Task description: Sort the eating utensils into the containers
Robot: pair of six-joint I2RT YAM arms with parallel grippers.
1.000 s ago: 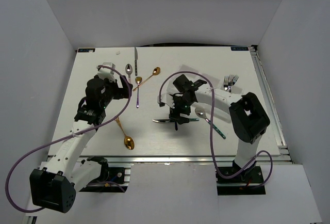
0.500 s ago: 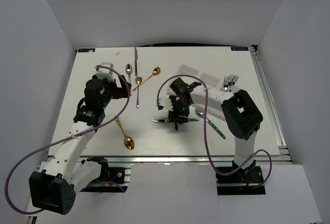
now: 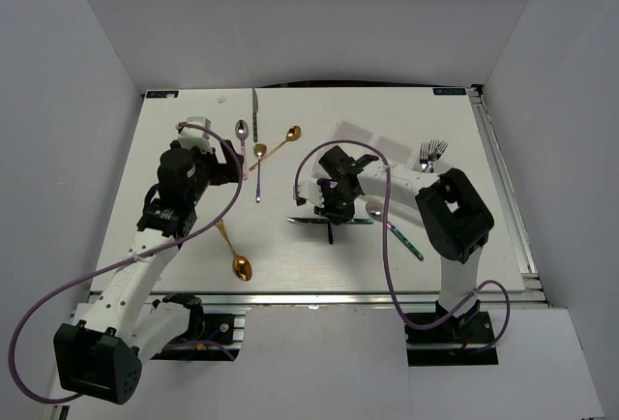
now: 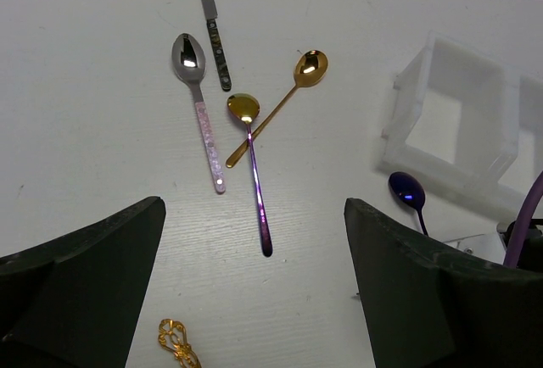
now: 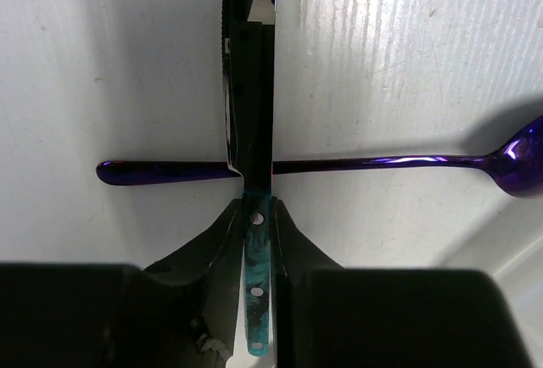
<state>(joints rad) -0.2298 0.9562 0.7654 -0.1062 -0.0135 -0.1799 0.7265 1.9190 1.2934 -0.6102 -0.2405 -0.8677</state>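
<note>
In the right wrist view my right gripper (image 5: 257,241) is shut on the teal handle of a knife (image 5: 257,300). Its dark blade runs away from me over a purple spoon (image 5: 382,163) that lies crosswise on the table. From above, this knife (image 3: 308,221) lies flat at mid-table under the right gripper (image 3: 334,211). My left gripper (image 4: 254,300) hangs open and holds nothing. Ahead of it lie a pink-handled silver spoon (image 4: 197,88), a dark-handled knife (image 4: 212,29), a gold spoon (image 4: 293,88) and a purple-handled spoon (image 4: 256,173). The white tray (image 4: 458,122) stands at the right.
Several forks (image 3: 432,155) lie at the tray's right end. A green-handled spoon (image 3: 397,232) sits right of the right gripper. A gold spoon (image 3: 235,254) lies near the front left. White walls enclose the table on three sides.
The right gripper's jaws have closed from wide open onto the knife's teal handle, and the right arm drew in slightly. The left arm has barely moved.
</note>
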